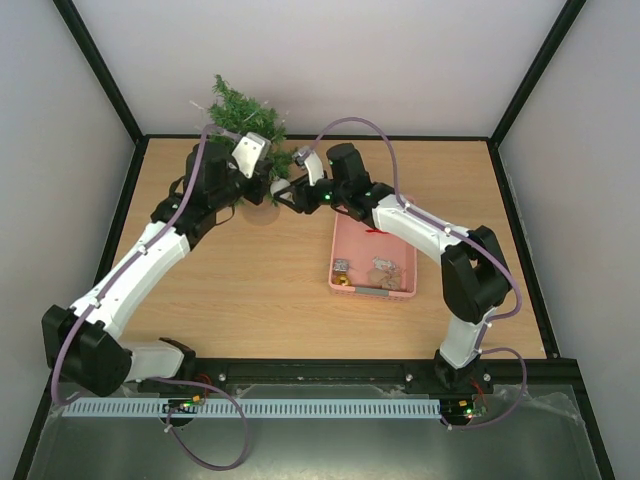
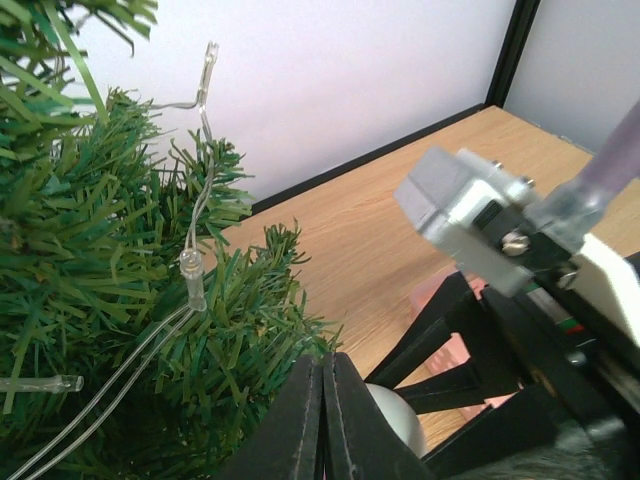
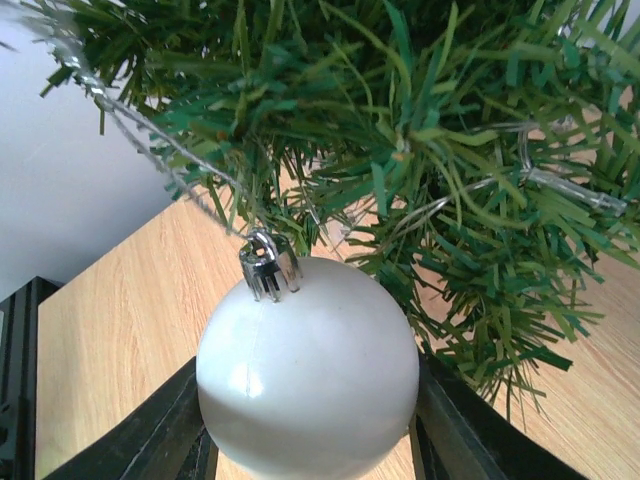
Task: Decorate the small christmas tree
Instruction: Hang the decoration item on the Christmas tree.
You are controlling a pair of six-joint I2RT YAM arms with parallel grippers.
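Observation:
The small christmas tree (image 1: 243, 112) stands at the back left of the table, strung with clear lights (image 2: 191, 277). My right gripper (image 1: 289, 194) is shut on a white bauble (image 3: 308, 365). It holds the bauble with its silver cap (image 3: 268, 266) up against the tree's lower branches (image 3: 420, 130). The black fingers (image 3: 455, 430) press on both sides of the ball. My left gripper (image 2: 325, 365) is shut, jaws pressed flat together with nothing visible between them. It sits beside the tree's lower branches (image 2: 110, 260), right next to the bauble (image 2: 396, 418) and the right gripper's fingers (image 2: 450, 340).
A pink basket (image 1: 336, 240) with a few small ornaments (image 1: 382, 268) lies right of centre, under the right arm. White walls and a black frame close the back and sides.

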